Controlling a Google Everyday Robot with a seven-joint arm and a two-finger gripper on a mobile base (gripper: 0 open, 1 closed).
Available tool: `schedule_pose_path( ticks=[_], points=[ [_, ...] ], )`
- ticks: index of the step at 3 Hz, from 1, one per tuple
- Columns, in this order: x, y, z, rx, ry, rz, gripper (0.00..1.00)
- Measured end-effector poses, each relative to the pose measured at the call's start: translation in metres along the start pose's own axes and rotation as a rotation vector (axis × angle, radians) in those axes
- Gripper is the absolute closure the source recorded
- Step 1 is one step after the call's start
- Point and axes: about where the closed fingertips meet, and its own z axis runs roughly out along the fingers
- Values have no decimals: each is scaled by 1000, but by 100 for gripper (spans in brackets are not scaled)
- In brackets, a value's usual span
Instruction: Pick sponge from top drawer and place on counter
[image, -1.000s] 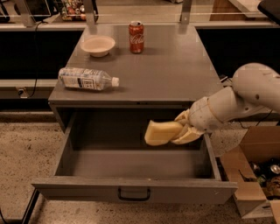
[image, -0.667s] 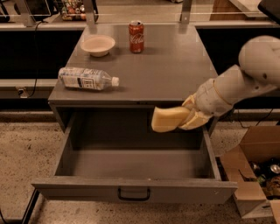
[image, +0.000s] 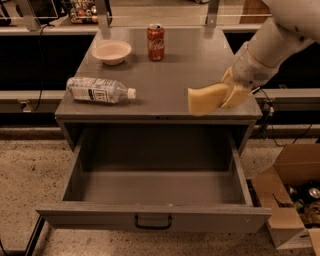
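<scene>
The pale yellow sponge (image: 205, 99) hangs in the air over the front right part of the grey counter (image: 170, 75). My gripper (image: 227, 92) is shut on the sponge's right end, and my white arm reaches in from the upper right. The top drawer (image: 155, 195) stands pulled fully open below, and nothing lies inside it. Its dark handle (image: 152, 221) is at the middle of the front panel.
A clear plastic bottle (image: 99, 90) lies on its side at the counter's left. A white bowl (image: 112, 51) and a red soda can (image: 155, 35) stand at the back. An open cardboard box (image: 292, 200) with cans sits on the floor at right.
My gripper has lifted the sponge up out of the drawer and carried it to just above the counter's front right edge.
</scene>
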Motion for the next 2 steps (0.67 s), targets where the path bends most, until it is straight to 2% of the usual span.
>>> schedule_pose_path(
  ticks=[1, 2],
  points=[
    [6, -38, -18, 42, 36, 32, 100],
    [5, -70, -21, 99, 30, 76, 100]
  ],
)
